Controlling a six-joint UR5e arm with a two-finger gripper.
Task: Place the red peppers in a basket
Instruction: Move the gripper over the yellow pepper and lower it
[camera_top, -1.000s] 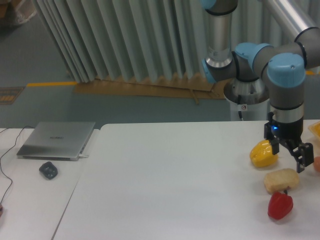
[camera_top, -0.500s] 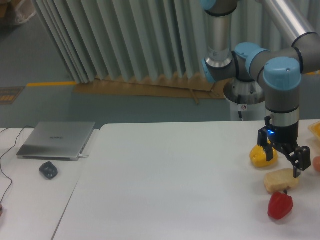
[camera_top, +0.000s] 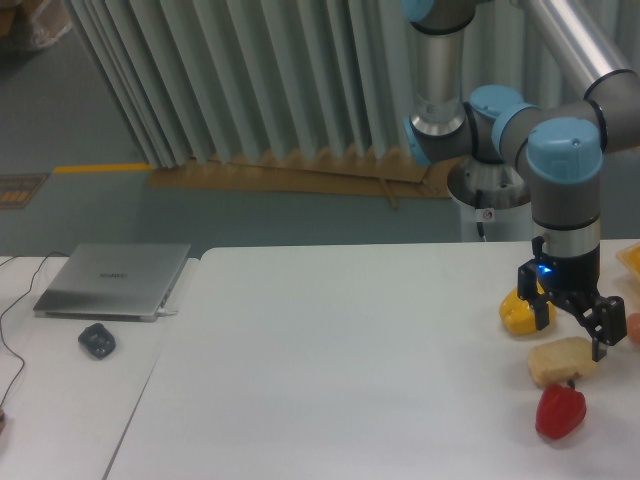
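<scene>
The red pepper (camera_top: 560, 411) lies near the table's front right, glossy and lobed, with a short stem at its top. My gripper (camera_top: 571, 328) hangs open above and behind it, over the tan bread-like lump (camera_top: 563, 361). Nothing sits between its black fingers. One finger stands in front of the yellow pepper (camera_top: 518, 314), the other near the lump's right end. No basket shows as such; only a yellow-orange edge (camera_top: 630, 259) pokes in at the far right.
A closed grey laptop (camera_top: 113, 280) and a dark mouse (camera_top: 96, 341) rest on the left side table, with a cable running off the left edge. A reddish object (camera_top: 634, 327) is cut off by the right frame edge.
The gripper has shifted a little left and lower compared with a second ago, and barely moved in the last half second. The peppers and the lump have stayed put.
</scene>
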